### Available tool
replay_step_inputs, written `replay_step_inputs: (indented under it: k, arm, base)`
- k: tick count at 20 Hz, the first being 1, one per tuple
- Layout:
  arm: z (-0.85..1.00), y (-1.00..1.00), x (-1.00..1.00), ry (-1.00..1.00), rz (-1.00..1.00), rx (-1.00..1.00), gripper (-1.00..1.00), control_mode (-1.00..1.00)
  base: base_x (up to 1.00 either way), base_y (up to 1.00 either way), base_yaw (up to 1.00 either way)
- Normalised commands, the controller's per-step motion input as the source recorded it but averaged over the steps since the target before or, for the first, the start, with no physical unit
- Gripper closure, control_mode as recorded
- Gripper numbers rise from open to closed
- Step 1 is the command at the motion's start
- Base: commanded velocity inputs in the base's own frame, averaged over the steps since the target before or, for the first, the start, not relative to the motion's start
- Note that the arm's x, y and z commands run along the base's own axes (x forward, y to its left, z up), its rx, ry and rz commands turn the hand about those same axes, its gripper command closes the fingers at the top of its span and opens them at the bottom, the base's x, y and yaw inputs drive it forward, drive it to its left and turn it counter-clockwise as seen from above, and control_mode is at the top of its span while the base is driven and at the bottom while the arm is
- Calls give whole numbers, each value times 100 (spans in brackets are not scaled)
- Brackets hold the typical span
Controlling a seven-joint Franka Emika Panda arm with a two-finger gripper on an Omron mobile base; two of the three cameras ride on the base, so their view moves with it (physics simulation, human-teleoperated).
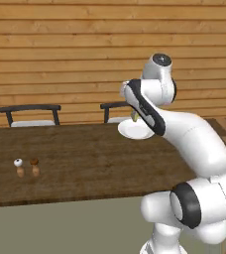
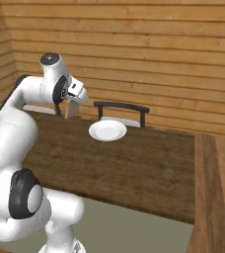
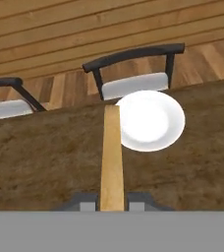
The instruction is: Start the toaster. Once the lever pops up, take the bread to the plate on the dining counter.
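My gripper point(image 3: 111, 202) is shut on the bread point(image 3: 111, 157), a tan slice seen edge-on and reaching out from between the fingertips. The slice's far end lies over the left rim of the white plate point(image 3: 153, 120). In the right base view the gripper point(image 2: 74, 103) hangs above the dining counter point(image 2: 134, 168), the bread point(image 2: 72, 110) pointing down, just left of the plate point(image 2: 107, 130). From the left base view the plate point(image 1: 135, 130) peeks out behind my forearm, with a sliver of bread point(image 1: 134, 117) above it. The toaster and its lever are out of view.
Two small shakers point(image 1: 27, 167) stand on the counter point(image 1: 85, 163) far to the left. Dark-backed chairs point(image 3: 133, 74) point(image 1: 30, 114) line the far side, with a wooden plank wall behind them. The counter's right end point(image 2: 193, 178) drops to the wooden floor.
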Motion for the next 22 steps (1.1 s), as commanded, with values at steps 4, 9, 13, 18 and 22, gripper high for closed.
replay_step_inputs:
  k: [4, 9, 13, 18, 22]
  arm:
    - [-45, -99, 87, 0, 34, 14, 100, -100]
    - [-50, -77, 95, 0, 35, 11, 100, -100]
    - [-37, -16, 63, 0, 31, 3, 100, -100]
    - [-22, 0, 10, 2, 22, 0, 100, -100]
    - [-12, 0, 46, 3, 10, 0, 100, -100]
  base:
    - [0, 0, 0]
    - [0, 0, 0]
    - [0, 0, 0]
    - [0, 0, 0]
    - [0, 0, 0]
